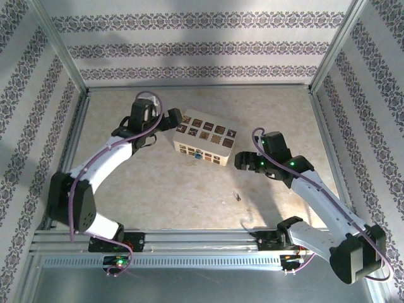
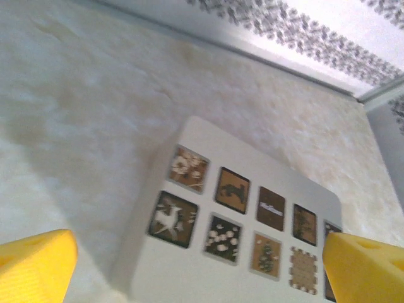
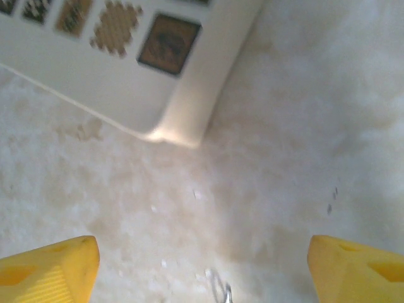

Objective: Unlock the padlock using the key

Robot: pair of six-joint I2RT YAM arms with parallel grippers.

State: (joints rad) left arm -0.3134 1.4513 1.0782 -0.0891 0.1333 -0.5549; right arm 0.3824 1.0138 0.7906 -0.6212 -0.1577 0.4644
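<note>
The padlock (image 1: 198, 154) is a tiny blue speck against the near side of the cream box (image 1: 205, 141). The key (image 1: 238, 196) lies flat on the table, in front of the box and to its right. My left gripper (image 1: 163, 124) hovers at the box's left end, and in the left wrist view it (image 2: 202, 271) is open above the tiled lid (image 2: 240, 252). My right gripper (image 1: 242, 161) is just off the box's right end. It (image 3: 202, 271) is open above bare table, with the blurred key (image 3: 221, 291) at the bottom edge between its fingers.
The box's rounded corner (image 3: 173, 132) sits ahead of the right gripper. Patterned walls and metal frame posts (image 1: 328, 57) enclose the table on three sides. Slotted rails (image 1: 202, 243) run along the near edge by the arm bases.
</note>
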